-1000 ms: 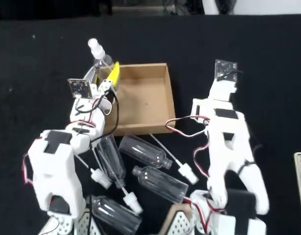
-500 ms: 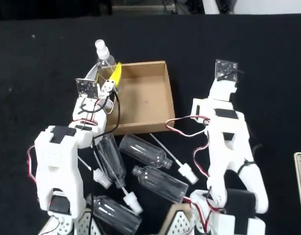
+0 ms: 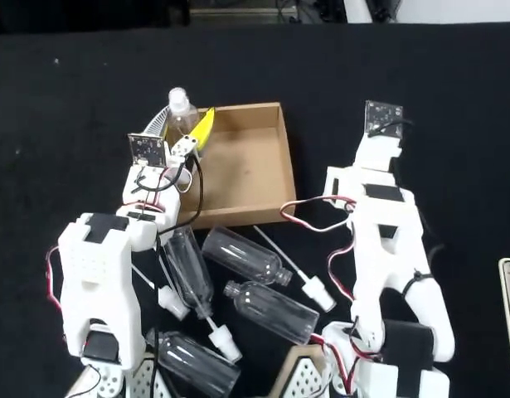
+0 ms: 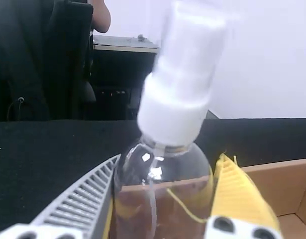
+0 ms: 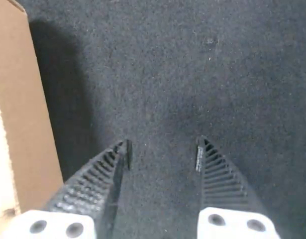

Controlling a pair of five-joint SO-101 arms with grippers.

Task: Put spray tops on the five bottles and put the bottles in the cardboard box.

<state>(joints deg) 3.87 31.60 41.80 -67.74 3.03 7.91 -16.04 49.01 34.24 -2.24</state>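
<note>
The left hand [image 3: 182, 126] had opened round the body of a capped bottle [image 3: 181, 110]. The bottle was close to upright, long axis vertical and spray top [image 4: 180, 84] uppermost, at the far left corner of the cardboard box [image 3: 246, 174]. The right hand [image 5: 162, 149] hung spread apart and empty over the black worktop [image 3: 420, 75], beside the box wall. Four uncapped bottles [image 3: 242, 255] lay on their sides near the arm bases, their necks pointing different ways.

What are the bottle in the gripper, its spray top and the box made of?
The bottle is probably clear, shiny plastic: you see the box through it, and light glints on it. The spray top seems white plastic, smooth and opaque. The box looks like brown cardboard, dull and flat-walled.
</note>
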